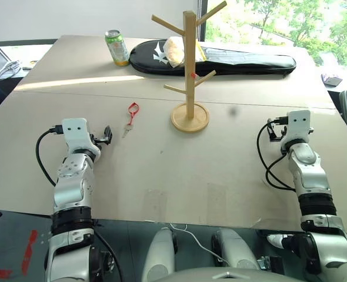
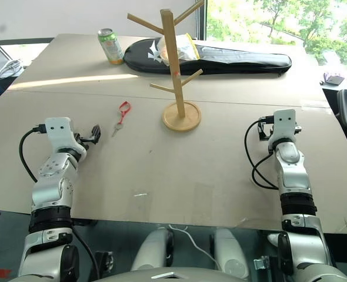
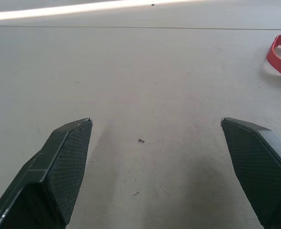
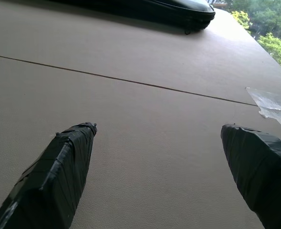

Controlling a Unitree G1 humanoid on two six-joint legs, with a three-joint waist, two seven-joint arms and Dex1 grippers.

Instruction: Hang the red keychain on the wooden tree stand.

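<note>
The red keychain [image 1: 133, 110] lies on the bench [image 1: 162, 170], left of the wooden tree stand [image 1: 189, 70] and well apart from its round base, with the little silver key [image 1: 127, 128] trailing from the loop toward the near edge. It sits just beyond and slightly right of the left gripper [image 3: 159, 143], whose wrist view catches only the edge of the red loop at the side. The left gripper's jaws stand wide apart and hold nothing; the right gripper [image 4: 159, 143], far off on the right side of the bench, also has its jaws spread wide over bare surface and is empty.

The keychain looks very light, so weight should be no concern, but it may skid across the smooth bench if a finger nudges it before the jaws close. The loop appears to be thin plastic, probably fairly stiff with some spring, and with its band standing on edge it offers some height to pinch. The best hold is likely across one side of the loop's rim, near its narrow end, leaving the open middle free to slip over a peg. Gripping the key instead would probably let the loop dangle and swing, making it hard to aim. The pegs angle upward, so the loop should stay on once it passes a tip. The stand itself seems light enough to tip if bumped hard. A green can [image 1: 117, 47] and a black bag [image 1: 232, 60] rest at the far side, clear of the work.
</note>
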